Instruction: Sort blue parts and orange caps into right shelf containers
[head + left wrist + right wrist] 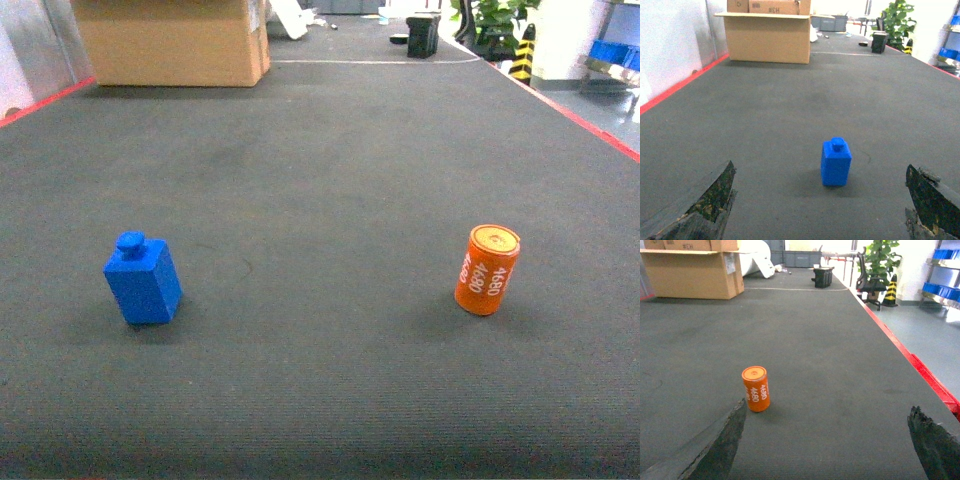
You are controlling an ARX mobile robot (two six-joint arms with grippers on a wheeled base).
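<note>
A blue part [143,280], a small block with a round knob on top, stands upright on the dark carpet at the left. An orange cap [487,269], a cylinder printed "4680", stands at the right. Neither gripper shows in the head view. My left gripper [820,205] is open and empty, and the blue part [836,162] stands a little ahead of it, between the fingers' lines. My right gripper [826,440] is open and empty too. The orange cap [756,389] stands just ahead of its left finger [720,445]. The right shelf containers [938,289] are bright blue, far off at the right.
A large cardboard box [170,40] stands at the far left of the carpet, with a black case [422,35] at the far middle. Red tape [590,120] marks the carpet's right edge. A striped cone [890,290] and a plant [879,260] stand beyond it.
</note>
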